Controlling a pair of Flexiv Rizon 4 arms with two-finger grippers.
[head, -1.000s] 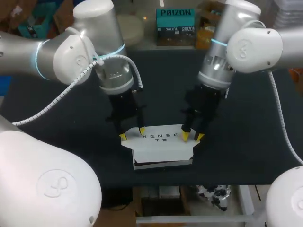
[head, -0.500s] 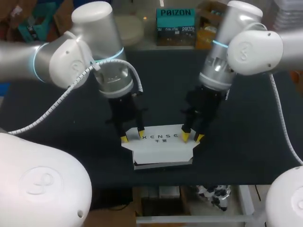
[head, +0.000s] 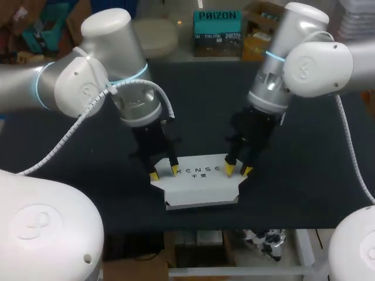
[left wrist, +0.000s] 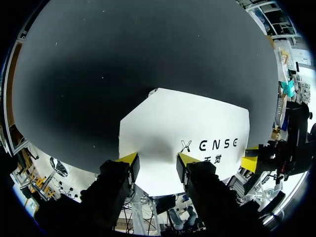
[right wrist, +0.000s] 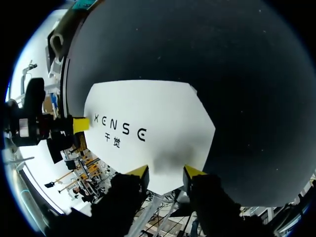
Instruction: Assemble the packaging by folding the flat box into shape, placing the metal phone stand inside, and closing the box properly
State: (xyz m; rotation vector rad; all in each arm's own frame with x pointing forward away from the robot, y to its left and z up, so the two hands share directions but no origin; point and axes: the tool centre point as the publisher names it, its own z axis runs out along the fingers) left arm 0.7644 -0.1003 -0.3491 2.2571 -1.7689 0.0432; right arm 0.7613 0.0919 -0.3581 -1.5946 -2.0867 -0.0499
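Box (head: 202, 182): white, folded into shape, top flap lying flat, printed side up. It sits on the black table (head: 304, 175), directly under both tools and close to the table's robot-side edge.

Left tool (head: 163, 172): comes down steeply over one rear corner of the box. The fingers are a narrow gap apart with nothing between them. In the left wrist view only the white top face shows through the gap. The yellow tips are at the top face, close to its edge. Cannot tell whether they press on it or hover just above.

Right tool (head: 237, 170): same posture at the other rear corner, beside the flap's clipped corner. Fingers narrowly parted and gripping nothing, tips at the top face near its edge.

The tools stand well apart, with the printed lettering between them. In each wrist view, the other tool's yellow tip shows at the far side of the box, beyond the lettering.

The front side of the box, away from both tools, shows a plain pale edge under the flap.
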